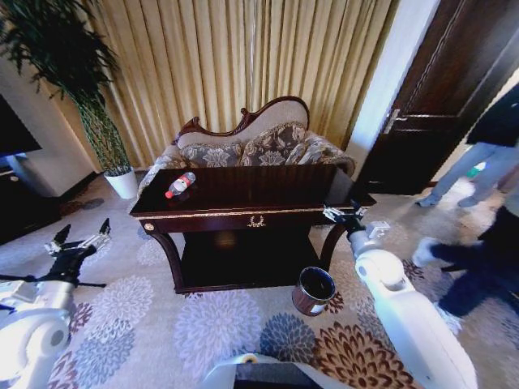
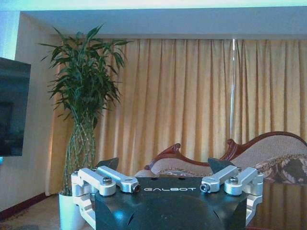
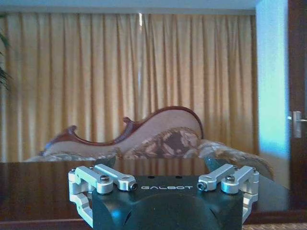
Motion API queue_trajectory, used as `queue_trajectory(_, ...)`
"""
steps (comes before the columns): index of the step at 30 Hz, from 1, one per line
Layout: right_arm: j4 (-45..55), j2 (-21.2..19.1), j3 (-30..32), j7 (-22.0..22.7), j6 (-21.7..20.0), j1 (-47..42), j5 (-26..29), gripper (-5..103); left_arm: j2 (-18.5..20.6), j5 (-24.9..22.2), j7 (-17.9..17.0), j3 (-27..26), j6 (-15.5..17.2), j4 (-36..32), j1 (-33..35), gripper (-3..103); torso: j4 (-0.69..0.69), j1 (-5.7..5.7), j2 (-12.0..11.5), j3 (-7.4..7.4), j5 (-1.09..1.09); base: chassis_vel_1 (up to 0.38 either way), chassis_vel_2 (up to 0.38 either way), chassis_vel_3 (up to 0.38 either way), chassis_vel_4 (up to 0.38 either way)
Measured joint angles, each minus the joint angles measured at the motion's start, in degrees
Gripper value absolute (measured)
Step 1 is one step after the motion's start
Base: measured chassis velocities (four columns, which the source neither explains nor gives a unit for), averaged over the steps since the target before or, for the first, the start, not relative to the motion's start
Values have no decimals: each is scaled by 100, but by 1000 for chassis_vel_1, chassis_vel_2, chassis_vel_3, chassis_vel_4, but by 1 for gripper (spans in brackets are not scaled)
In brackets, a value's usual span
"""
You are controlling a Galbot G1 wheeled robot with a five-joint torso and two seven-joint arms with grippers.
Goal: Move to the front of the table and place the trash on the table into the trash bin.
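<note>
The dark glossy table (image 1: 243, 212), with a gold emblem on its front rail, stands in the middle of the head view. The trash I can see is a clear plastic bottle (image 1: 180, 185) with a red label, lying on the left part of the tabletop. The small round trash bin (image 1: 314, 290) stands on the carpet by the table's front right leg. My left gripper (image 1: 81, 233) (image 2: 163, 165) hangs open and empty over the carpet, left of the table. My right gripper (image 1: 345, 213) (image 3: 160, 163) is open and empty at the table's front right corner, level with the tabletop (image 3: 43, 191).
A carved-back patterned sofa (image 1: 251, 146) stands right behind the table, before gold curtains. A tall plant in a white pot (image 1: 123, 183) is at the back left, dark furniture (image 1: 20, 203) at the far left, and a dark door (image 1: 438, 105) at the right. Flowered carpet lies before the table.
</note>
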Motion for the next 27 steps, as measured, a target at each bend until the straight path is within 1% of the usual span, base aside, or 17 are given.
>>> queue_trajectory(3,296,-6,-26,108,-107,-102,74,100,24,-35,-1,-14,7,-23,7,100,0,0,0,0,0,0,0,0,0)
queue_trajectory(9,461,-9,-113,122,-204,-231,111,100,48,-48,-4,-9,20,-46,-9,100,0,0,0,0,0,0,0,0,0)
queue_trajectory(22,429,-34,-199,110,-207,-191,93,100,49,-49,-7,-9,22,-32,-6,100,1,0,0,0,0,0,0,0,0)
queue_trajectory(27,404,-48,-201,104,-194,-194,89,100,47,-39,-7,10,22,-31,-8,100,1,-1,1,0,0,-52,48,56,-57)
